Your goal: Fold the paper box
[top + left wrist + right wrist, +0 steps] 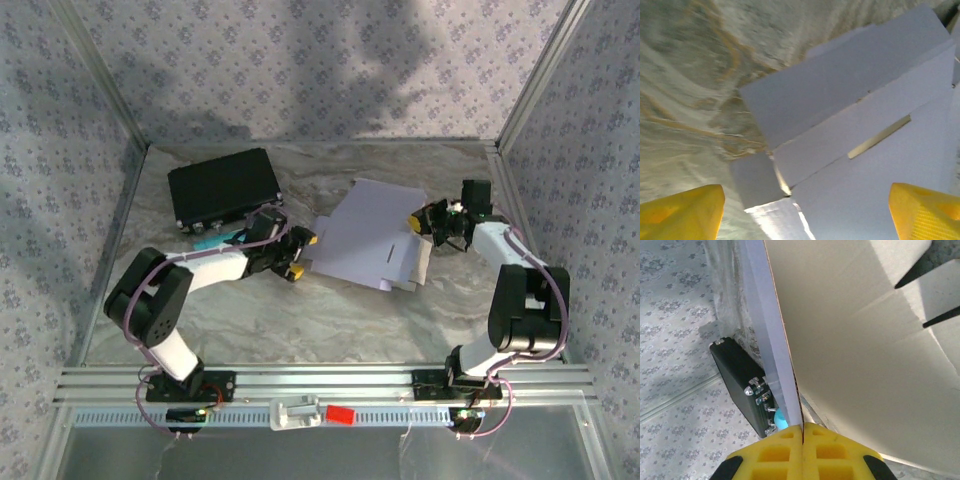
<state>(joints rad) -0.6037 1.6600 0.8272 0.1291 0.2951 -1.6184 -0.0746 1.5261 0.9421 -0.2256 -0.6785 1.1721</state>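
My right jaws are pinched shut on an edge of the box (865, 340), on its right side, I judge to anchor it while a flap turns. My left jaws stand wide apart, holding nothing, above its left corner. The box lies mid-bench (330, 320), beside the case (222, 185).

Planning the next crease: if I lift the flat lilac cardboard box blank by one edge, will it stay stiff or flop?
It will probably hinge at its creases: the lilac cardboard box blank shows fold lines and cut flaps. Where the right gripper pinches it, it stands straight, so single panels seem fairly stiff. It is a thin sheet, likely light.
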